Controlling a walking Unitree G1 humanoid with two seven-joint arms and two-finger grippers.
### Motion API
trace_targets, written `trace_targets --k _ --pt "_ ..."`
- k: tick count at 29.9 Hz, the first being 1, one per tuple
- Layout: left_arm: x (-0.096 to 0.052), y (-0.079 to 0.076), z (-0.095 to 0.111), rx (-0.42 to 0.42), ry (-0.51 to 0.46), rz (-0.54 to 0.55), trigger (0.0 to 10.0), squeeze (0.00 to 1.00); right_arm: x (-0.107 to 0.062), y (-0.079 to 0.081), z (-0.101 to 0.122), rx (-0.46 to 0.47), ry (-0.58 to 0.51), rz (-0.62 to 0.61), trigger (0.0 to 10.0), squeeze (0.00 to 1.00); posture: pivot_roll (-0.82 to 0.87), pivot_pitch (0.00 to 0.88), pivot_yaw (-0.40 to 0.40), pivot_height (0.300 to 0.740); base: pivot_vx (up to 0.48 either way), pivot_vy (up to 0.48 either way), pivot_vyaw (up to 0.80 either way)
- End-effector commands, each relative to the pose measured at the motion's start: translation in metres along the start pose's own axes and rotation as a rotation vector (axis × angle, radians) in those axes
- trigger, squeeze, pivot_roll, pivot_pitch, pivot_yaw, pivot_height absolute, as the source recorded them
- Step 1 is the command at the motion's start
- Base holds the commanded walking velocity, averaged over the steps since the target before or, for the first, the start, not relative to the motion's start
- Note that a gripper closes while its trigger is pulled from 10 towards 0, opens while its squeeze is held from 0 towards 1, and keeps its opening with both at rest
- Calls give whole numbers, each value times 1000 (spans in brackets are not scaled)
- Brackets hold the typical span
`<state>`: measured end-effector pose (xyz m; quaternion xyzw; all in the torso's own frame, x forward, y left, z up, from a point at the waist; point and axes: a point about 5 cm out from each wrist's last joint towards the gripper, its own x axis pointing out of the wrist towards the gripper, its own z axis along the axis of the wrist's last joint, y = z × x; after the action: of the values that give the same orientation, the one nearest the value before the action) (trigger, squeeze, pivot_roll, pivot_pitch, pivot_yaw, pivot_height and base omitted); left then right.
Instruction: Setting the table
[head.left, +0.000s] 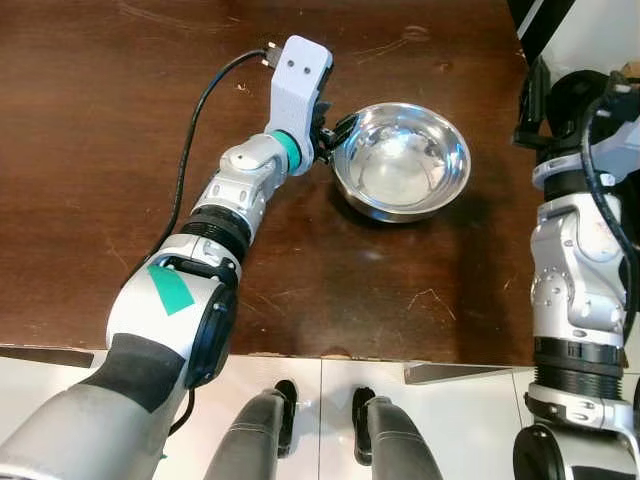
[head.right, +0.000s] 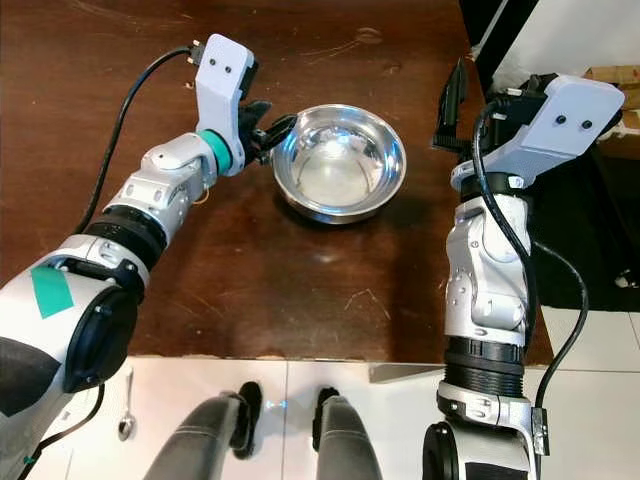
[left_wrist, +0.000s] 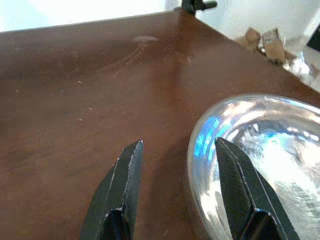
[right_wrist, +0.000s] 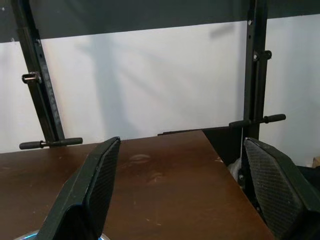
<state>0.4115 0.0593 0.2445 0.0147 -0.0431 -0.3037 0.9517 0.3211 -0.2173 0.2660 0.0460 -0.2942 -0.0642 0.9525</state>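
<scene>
A shiny steel bowl (head.left: 400, 160) stands upright and empty on the dark wooden table (head.left: 100, 150), right of its middle. My left gripper (head.left: 335, 135) reaches in from the left and is open at the bowl's left rim. In the left wrist view the rim of the bowl (left_wrist: 260, 150) runs between the fingers of that gripper (left_wrist: 179, 141), one finger over the inside and one outside. My right gripper (head.right: 455, 100) is raised near the table's right edge, open, with nothing between its fingers (right_wrist: 95, 185).
The table's near edge runs just ahead of my feet, over white floor tiles (head.left: 330, 380). A spoon (head.right: 125, 425) lies on the floor at the left. A black metal frame (right_wrist: 255, 75) stands beyond the table's far end.
</scene>
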Motion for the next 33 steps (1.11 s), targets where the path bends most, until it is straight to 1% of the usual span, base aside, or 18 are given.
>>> trace_targets --k 1,2,3,5,6,7,8,10,11,13,14,15,18,21,24,25,27,33 --pt "-1 3 4 -21 -31 4 10000 0 0 -1 -2 6 7 -6 10000 0 45 174 65 740 0 0 0" --pt "-3 6 7 -11 -48 9 10000 0 0 -1 -1 6 6 -6 10000 0 55 170 66 740 0 0 0" --pt "-7 11 11 30 -77 12 10000 0 -1 0 0 7 3 -6 10000 0 55 170 66 740 0 0 0" --pt "-7 11 11 30 -77 12 10000 0 -1 0 0 7 3 -6 10000 0 55 170 66 740 0 0 0" --pt "-10 12 13 67 -94 5 10000 0 -2 0 0 7 1 -5 10000 0 55 170 66 740 0 0 0" --pt "-20 11 18 171 -150 -4 10000 0 -6 3 0 12 4 1 10000 0 78 159 70 740 0 0 0" --pt "-20 11 18 171 -150 -4 10000 0 -6 3 0 12 4 1 10000 0 78 159 70 740 0 0 0" --pt "-35 7 22 233 -206 6 10000 0 -14 6 -3 22 23 9 10000 0 94 148 76 740 0 0 0" --pt "-41 6 23 243 -224 17 10000 0 -18 7 -5 27 33 11 10000 0 94 148 76 740 0 0 0" --pt "-54 3 21 216 -259 74 10000 0 -27 9 -11 38 63 15 10000 0 100 137 77 740 0 0 0" --pt "-54 3 21 216 -259 74 10000 0 -27 9 -11 38 63 15 10000 0 100 137 77 740 0 0 0" --pt "-62 2 18 215 -272 114 10000 0 -33 10 -16 43 81 16 10000 0 104 132 75 740 0 0 0" --pt "-68 1 16 217 -280 145 10000 0 -37 11 -19 48 95 15 10000 0 104 132 75 740 0 0 0" --pt "-87 10 -1 196 -279 296 10000 0 -46 14 -29 63 137 20 10000 0 118 113 51 740 0 0 0" --pt "-91 14 -5 191 -271 334 10000 0 -46 14 -30 64 143 22 10000 0 118 113 51 740 0 0 0" --pt "-95 16 -6 217 -267 359 10000 0 -45 14 -31 63 146 24 10000 0 120 105 46 740 0 0 0" --pt "-99 17 -8 223 -266 378 10000 0 -44 14 -32 63 147 29 10000 0 124 91 39 740 0 0 0" --pt "-108 11 -12 228 -224 400 10000 0 -38 15 -35 67 151 39 10000 0 140 58 27 740 0 0 0"
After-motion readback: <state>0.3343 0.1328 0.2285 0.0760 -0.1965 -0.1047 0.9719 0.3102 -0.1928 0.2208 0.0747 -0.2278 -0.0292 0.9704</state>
